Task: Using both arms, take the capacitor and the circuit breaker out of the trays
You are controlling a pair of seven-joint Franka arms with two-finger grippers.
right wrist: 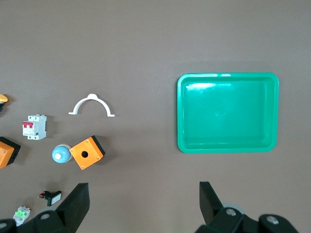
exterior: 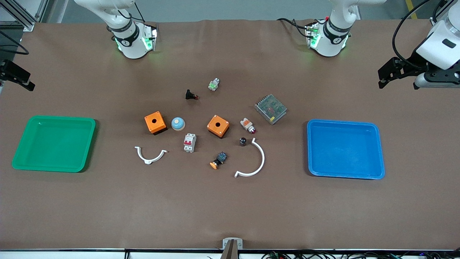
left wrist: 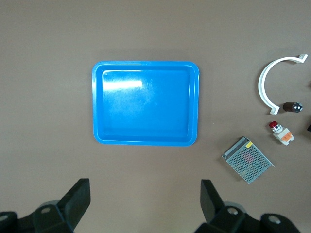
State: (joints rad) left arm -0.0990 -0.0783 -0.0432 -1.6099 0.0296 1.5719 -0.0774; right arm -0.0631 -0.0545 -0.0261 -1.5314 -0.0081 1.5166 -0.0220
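Observation:
The capacitor (exterior: 243, 141) is a tiny dark cylinder standing in the middle of the table, beside the end of a large white curved clip (exterior: 256, 162); the left wrist view shows the capacitor (left wrist: 293, 107) too. The breaker (exterior: 189, 142), a pale block with red levers, lies between two orange boxes and a little nearer the camera; the breaker (right wrist: 36, 126) also shows in the right wrist view. My left gripper (exterior: 384, 77) (left wrist: 144, 194) hangs open and empty near the blue tray (left wrist: 146, 103). My right gripper (exterior: 21, 77) (right wrist: 143, 194) hangs open and empty near the green tray (right wrist: 227, 112).
A green tray (exterior: 54, 144) lies at the right arm's end and a blue tray (exterior: 345, 149) at the left arm's end. Between them are two orange boxes (exterior: 155, 122) (exterior: 218, 126), a pale blue dome (exterior: 178, 123), a metal mesh unit (exterior: 271, 108), a small white clip (exterior: 150, 155) and several small switch parts.

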